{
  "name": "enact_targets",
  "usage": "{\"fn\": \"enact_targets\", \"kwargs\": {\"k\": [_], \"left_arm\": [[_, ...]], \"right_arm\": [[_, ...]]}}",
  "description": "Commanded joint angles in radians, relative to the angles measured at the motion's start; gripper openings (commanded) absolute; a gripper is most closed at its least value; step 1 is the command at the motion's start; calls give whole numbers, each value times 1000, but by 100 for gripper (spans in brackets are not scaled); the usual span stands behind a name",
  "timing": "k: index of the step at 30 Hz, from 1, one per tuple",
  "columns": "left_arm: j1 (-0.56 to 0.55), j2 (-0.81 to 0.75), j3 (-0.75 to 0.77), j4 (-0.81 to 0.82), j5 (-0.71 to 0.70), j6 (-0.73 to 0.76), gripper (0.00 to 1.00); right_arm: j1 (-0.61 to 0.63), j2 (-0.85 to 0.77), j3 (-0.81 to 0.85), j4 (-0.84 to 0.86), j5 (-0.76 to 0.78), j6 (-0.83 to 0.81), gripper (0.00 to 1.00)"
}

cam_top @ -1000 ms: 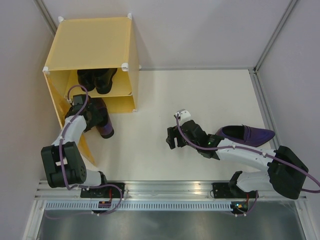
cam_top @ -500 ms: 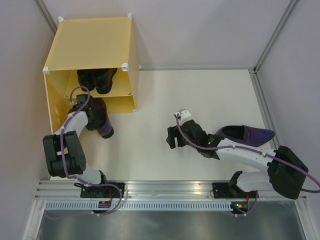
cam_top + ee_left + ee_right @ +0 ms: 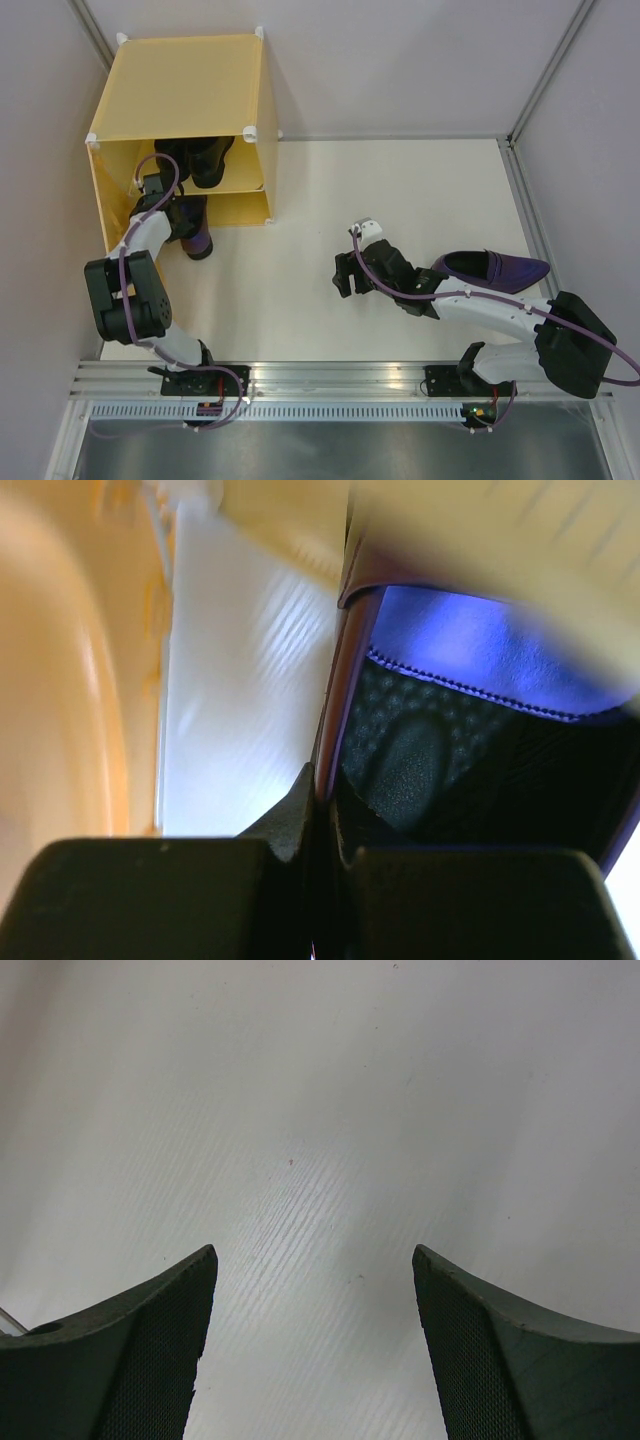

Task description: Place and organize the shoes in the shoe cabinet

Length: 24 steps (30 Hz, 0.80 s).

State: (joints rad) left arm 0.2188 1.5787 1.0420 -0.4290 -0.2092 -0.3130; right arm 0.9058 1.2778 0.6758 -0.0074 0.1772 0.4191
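The yellow-orange shoe cabinet (image 3: 190, 85) stands at the back left, its open front towards the arms. Two black shoes (image 3: 205, 158) sit on its inner shelf. My left gripper (image 3: 178, 212) reaches into the lower compartment and is shut on a dark purple shoe (image 3: 197, 238), whose end sticks out of the opening. In the left wrist view my left gripper (image 3: 325, 810) pinches the side wall of this purple shoe (image 3: 480, 660). Another purple shoe (image 3: 495, 268) lies on the table at the right, behind my right arm. My right gripper (image 3: 345, 275) hangs open over bare table, as the right wrist view (image 3: 315, 1290) shows.
The cabinet's yellow wall (image 3: 60, 680) runs close along the left of the held shoe. Grey walls enclose the white table (image 3: 400, 190) on the left, back and right. A metal rail (image 3: 330, 375) carries both arm bases at the near edge.
My left gripper shut on the purple shoe and moved it deeper into the cabinet's lower compartment. The right arm has not moved.
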Motion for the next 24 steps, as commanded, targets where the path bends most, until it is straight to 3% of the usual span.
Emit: {"fn": "enact_targets", "kwargs": {"k": [1,8,12,14,17,18,20,24], "left_arm": [[1,44,105,174,19,101,2],[2,103,161,173,-10,149,22],[2,49,118,176,-9,132,51],[1,6,92,174,-10,118,54],[2,-78,47,171,4,88,69],[2,-106,36,168,16,78,81],[1,-185,-8,165,59,57,92],[-10,-311,-106,138,102,26,100]], "right_arm": [[-5,6,4,32,1,4,83],[-7,34,10,32,4,1,83],[-5,45,15,37,-13,4,83],[-7,48,13,41,-28,10,83],[-5,52,13,43,-33,9,83],[-7,48,13,43,-31,10,83],[-5,46,11,43,-28,10,83],[-7,45,11,43,-30,9,82]]}}
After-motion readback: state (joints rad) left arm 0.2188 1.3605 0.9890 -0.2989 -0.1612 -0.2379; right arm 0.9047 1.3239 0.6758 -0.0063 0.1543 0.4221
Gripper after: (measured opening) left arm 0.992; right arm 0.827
